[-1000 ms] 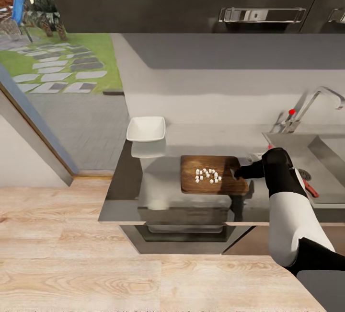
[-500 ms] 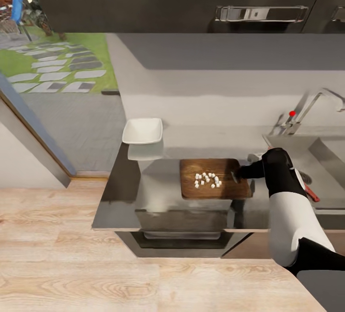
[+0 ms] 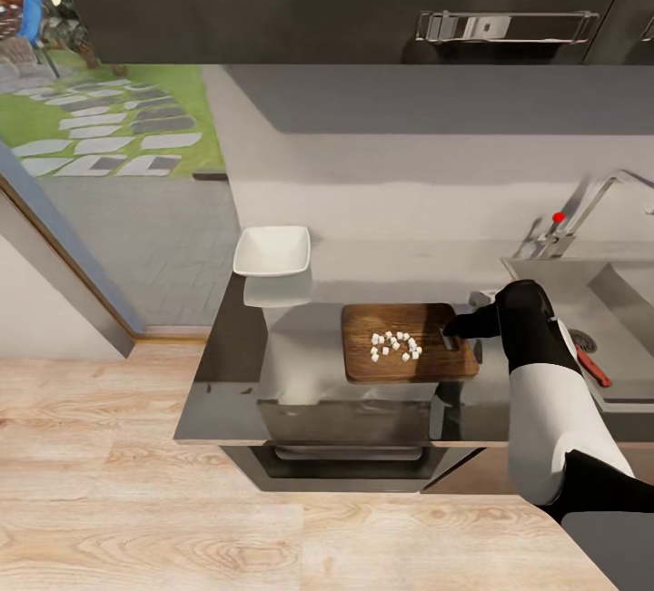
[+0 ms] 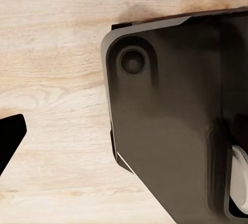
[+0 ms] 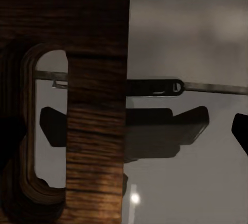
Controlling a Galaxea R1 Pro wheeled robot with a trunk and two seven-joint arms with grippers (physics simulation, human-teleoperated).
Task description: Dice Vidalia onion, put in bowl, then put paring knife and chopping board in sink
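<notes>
A: Where were the task things in the head view?

B: Rectangular dark-brown wooden chopping board (image 3: 409,342) lay flat on the long smooth grey glossy bench (image 3: 363,273), w/ a cluster of tiny white diced onion cubes (image 3: 394,346) on its middle. Shallow squarish white bowl (image 3: 272,251) sat well apart, toward the bench's far left corner. Grey metal sink (image 3: 627,300) was at the right, curved chrome tap w/ red knob (image 3: 586,210) behind it, and a slim red-handled paring knife (image 3: 592,366) lay inside the basin near the round drain.

A: And the right arm?

B: Right end effector (image 3: 450,329) was at the board's right short end, by the handle slot. Head view was too small and dark there to tell if it was clenched on the board or released.

A: Did the right wrist view settle it?

B: Not really. It gave the board's end close up (image 5: 98,131), slot included, w/ the grey bench beside it, but the fingers were just dark shapes at the frame edges. Cannot tell the grip.

A: Left side?

B: Left wrist view had pale wood floor (image 4: 57,79) and a dark rounded part of the robot (image 4: 170,131). A black tip at the frame edge was cut off, so the left end effector's state: cannot tell.
</notes>
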